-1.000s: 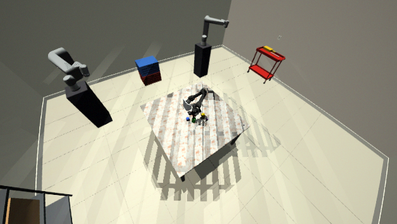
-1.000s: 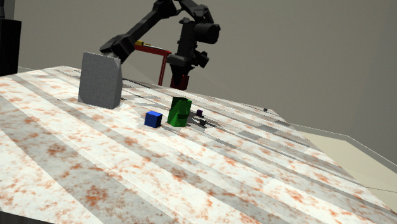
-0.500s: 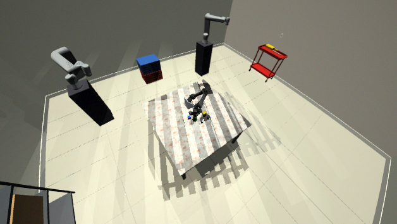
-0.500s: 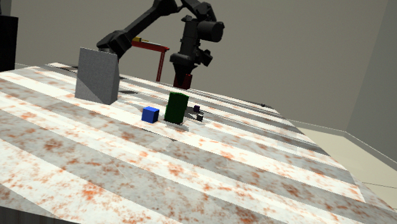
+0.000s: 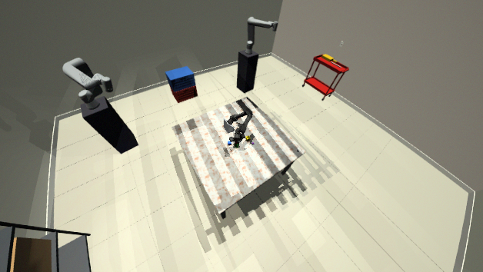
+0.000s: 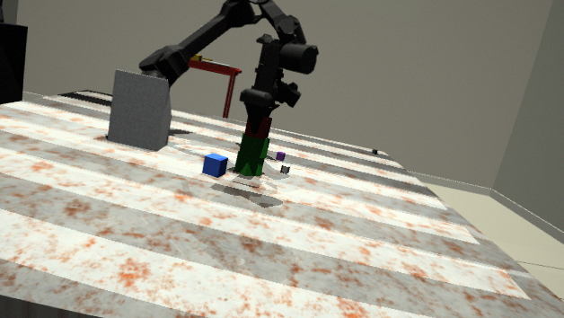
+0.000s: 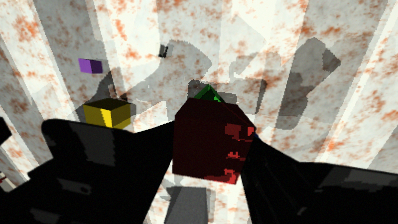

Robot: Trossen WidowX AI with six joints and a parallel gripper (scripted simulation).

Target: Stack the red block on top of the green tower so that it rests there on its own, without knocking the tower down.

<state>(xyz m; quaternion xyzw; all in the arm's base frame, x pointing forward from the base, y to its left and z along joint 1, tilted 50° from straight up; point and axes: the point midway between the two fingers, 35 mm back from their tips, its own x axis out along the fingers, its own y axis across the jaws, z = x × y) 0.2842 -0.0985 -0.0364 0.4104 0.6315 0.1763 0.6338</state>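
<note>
Your claw (image 6: 258, 127) is pinching the red block (image 6: 259, 128) near the middle of the frame. The block sits right on top of the green tower (image 6: 251, 155). A blue block (image 6: 215, 164) rests on the tabletop (image 6: 269, 251) just left of the tower.

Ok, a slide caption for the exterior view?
Gripper holds the red block right at the top of the green tower, beside a blue cube.

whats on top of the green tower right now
The red block, gripped by the end effector, sits right above the green tower. Whether they touch is hidden; the tower's top face is almost entirely covered.
</note>
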